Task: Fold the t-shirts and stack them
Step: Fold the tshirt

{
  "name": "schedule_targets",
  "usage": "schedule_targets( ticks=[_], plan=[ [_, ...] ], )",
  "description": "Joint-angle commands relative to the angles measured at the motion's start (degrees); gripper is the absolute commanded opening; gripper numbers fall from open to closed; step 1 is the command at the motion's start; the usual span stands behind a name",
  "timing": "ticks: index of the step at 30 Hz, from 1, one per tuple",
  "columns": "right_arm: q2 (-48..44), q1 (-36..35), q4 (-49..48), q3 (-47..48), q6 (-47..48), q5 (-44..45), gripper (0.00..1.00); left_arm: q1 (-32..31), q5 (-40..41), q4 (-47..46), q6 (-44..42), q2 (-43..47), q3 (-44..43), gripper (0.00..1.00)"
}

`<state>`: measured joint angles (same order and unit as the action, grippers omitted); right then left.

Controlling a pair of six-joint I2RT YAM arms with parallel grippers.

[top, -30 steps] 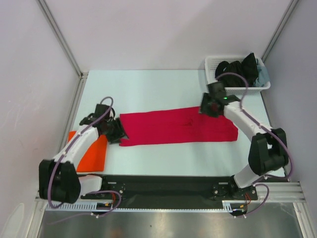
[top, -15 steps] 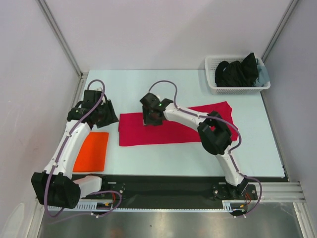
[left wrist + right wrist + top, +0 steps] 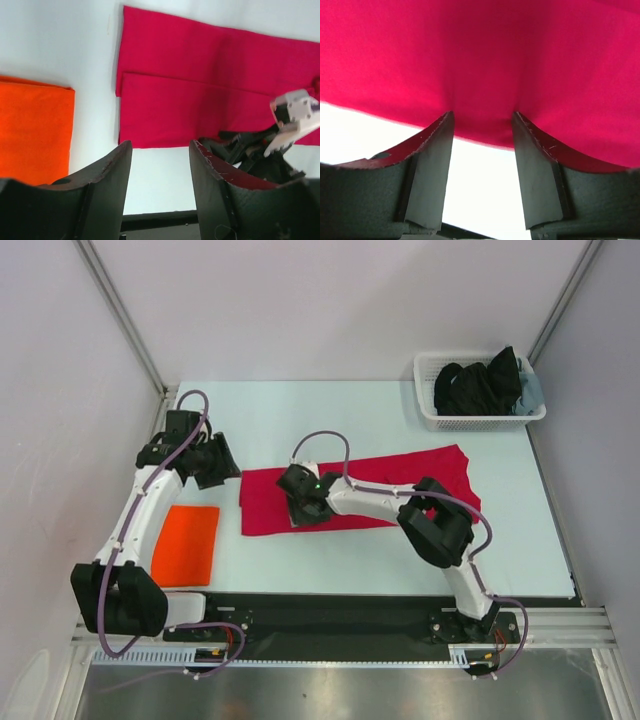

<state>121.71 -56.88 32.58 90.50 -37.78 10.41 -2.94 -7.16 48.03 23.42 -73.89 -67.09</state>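
Within the last second the right gripper (image 3: 298, 510) has swung away from the far right end of the crimson red cloth t-shirt (image 3: 265, 505) and come down at the near edge of its left half, while the left gripper (image 3: 222, 465) has risen from above the shirt's left end and pulled back toward the far left of the pale desk (image 3: 350, 420). The red shirt now lies as a long, lengthwise-folded strip across the middle of the desk, its right end slanting away from the arms. It probably still needs a crosswise fold before it can be stacked. The bright orange cloth t-shirt (image 3: 185, 545) is already a neat folded rectangle at the near left, apart from the red one, so it looks ready to be the base of the pile. The right arm reaches low and far to its left, jaws parted over the cloth edge with nothing pinched; the left arm is stretched forward and raised, jaws open and empty
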Motion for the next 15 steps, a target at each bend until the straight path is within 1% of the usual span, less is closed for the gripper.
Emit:
schedule_targets(
  ticks=[1, 2, 3, 4, 6, 8, 11, 13, 15],
  plan=[
    [-3.21, -3.66, 6.27, -9.7, -1.76, 1.19, 0.55, 0.04, -2.77, -2.06, -0.83, -0.12, -0.5, 0.55],
    [-5.06, -4.46, 6.01, -14.25, -2.73, 1.27, 0.55, -0.05, -3.03, -2.06, -0.74, -0.12, 0.29, 0.55],
    [-7.08, -6.21, 5.75, -17.17, -3.69, 1.19, 0.55, -0.31, -3.3, -2.59, -0.57, 0.14, 0.9, 0.55],
    [-11.19, -7.01, 5.31, -19.46, -4.84, 1.1, 0.56, -0.49, -3.74, -3.03, -0.39, 0.32, 1.52, 0.55],
    [-15.08, -8.24, 5.56, -24.81, -8.27, 1.36, 0.56, -1.71, -3.92, -3.99, -0.13, 0.5, 3.54, 0.55],
    [-20.78, -8.77, 8.1, -26.07, -10.37, 2.85, 0.58, -2.59, -4.18, -4.52, 0.22, -0.03, 5.03, 0.56],
    [-27.72, -6.41, 13.1, -25.2, -11.96, 6.63, 0.75, -4.53, -4.44, -4.96, 0.48, -1.87, 5.57, 0.56],
    [-30.82, -3.34, 13.91, -25.46, -11.79, 6.73, 0.99, -6.11, -4.09, -5.58, 0.57, -3.01, 5.57, 0.57],
    [-34.95, 4.29, 12.87, -26.42, -10.83, 3.49, 1.0, -7.34, -4.27, -6.19, 0.05, -4.34, 4.69, 0.59]
  ],
)
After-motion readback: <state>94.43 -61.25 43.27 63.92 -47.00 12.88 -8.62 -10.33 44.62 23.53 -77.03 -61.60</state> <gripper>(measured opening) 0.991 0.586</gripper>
